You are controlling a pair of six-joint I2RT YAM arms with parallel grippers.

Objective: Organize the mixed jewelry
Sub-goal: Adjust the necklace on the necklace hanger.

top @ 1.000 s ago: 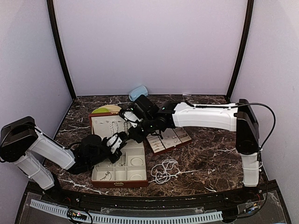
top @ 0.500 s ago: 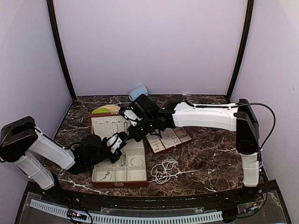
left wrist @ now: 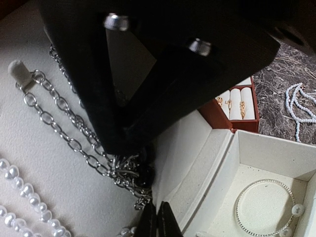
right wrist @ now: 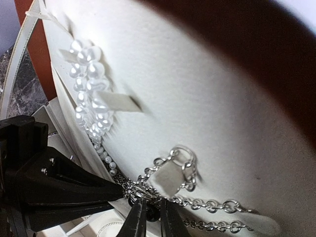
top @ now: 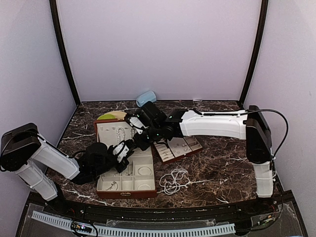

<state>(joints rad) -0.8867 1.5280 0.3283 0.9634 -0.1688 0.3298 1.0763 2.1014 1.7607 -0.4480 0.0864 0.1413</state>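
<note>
Two grippers meet over the open lid (top: 106,131) of the case (top: 126,194) in the top view, the left gripper (top: 128,145) reaching from the near side and the right gripper (top: 138,140) from the far side. A loose strand (top: 173,181) lies on the table (top: 222,163) beside the case. That table is dark veined marble; the walls (top: 158,49) are pale lilac with black corner posts (top: 63,54). The left wrist shows its own fingertips pressed together on the chain (left wrist: 59,106), which loops over a peg (left wrist: 17,71) beside pearls (left wrist: 19,185); a bangle (left wrist: 264,207) rests inside the case. The right wrist shows narrow jaws pinching the chain's bunched links. Judging by this, draw gently along the lid, keeping the loop on its peg and clear of the pearls.
</note>
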